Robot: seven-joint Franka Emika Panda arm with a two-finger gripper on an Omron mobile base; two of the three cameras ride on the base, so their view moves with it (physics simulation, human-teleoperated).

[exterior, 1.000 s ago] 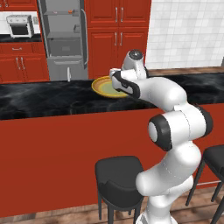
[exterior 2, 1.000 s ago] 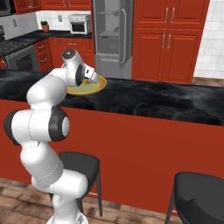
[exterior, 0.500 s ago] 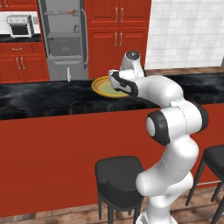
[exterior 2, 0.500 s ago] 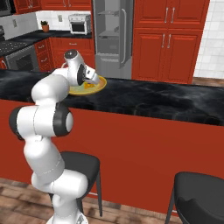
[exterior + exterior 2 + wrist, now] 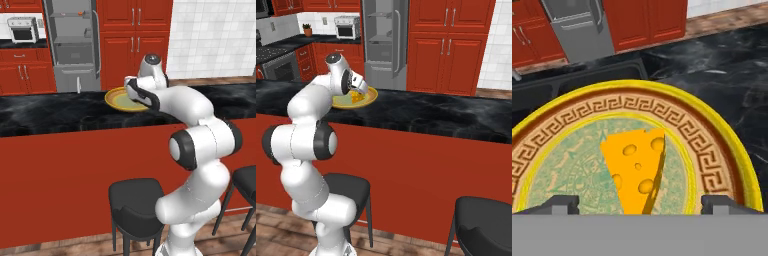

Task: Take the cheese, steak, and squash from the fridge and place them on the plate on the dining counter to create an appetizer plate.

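Cheese on the plate, gripper spread above it

The cheese (image 5: 638,167) lies in the middle of the plate (image 5: 712,150) on the dining counter (image 5: 50,112) — between the gripper (image 5: 640,204)'s fingertips (image 5: 562,204), which stand wide at either side, touching nothing. Jaws fully apart, nothing held. Behind, the fridge (image 5: 383,42) stands open.

base views: behind arm, left/right — share plate (image 5: 121,99) | hand view: close above plate
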